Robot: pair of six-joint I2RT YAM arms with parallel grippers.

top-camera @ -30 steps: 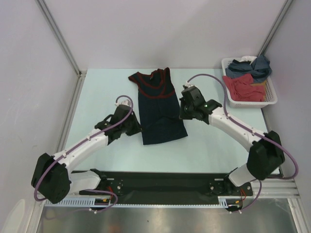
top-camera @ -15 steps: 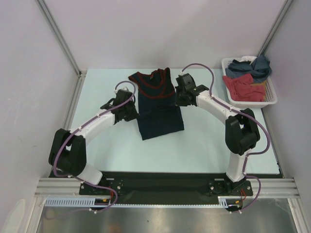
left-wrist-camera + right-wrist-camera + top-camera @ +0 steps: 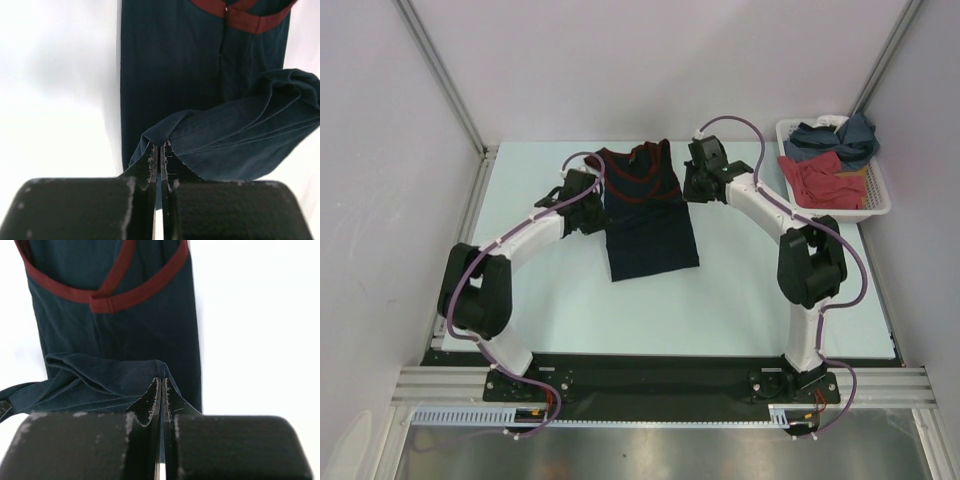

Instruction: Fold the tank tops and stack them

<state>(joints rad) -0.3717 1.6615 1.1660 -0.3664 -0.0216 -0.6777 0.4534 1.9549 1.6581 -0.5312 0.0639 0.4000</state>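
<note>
The dark navy tank top (image 3: 650,235) with reddish trim lies lengthwise in the middle of the table, straps towards the far side. My left gripper (image 3: 586,203) is shut on its left hem corner (image 3: 165,136), lifted over the body of the cloth. At the other edge my right gripper (image 3: 696,183) is shut on the right hem corner (image 3: 165,371). The lifted hem sags between the two in a doubled layer. The slate-blue tank top (image 3: 837,140) lies crumpled in the basket at the far right.
A white basket (image 3: 832,209) stands at the far right corner, also holding a red garment (image 3: 820,180) and a bit of white cloth (image 3: 837,121). Grey walls and a metal post close in the table's left, back and right sides.
Both arms have reached towards the far side, carrying the hem corners up over the tank top. The cloth's near edge has drawn back from the table's front.
</note>
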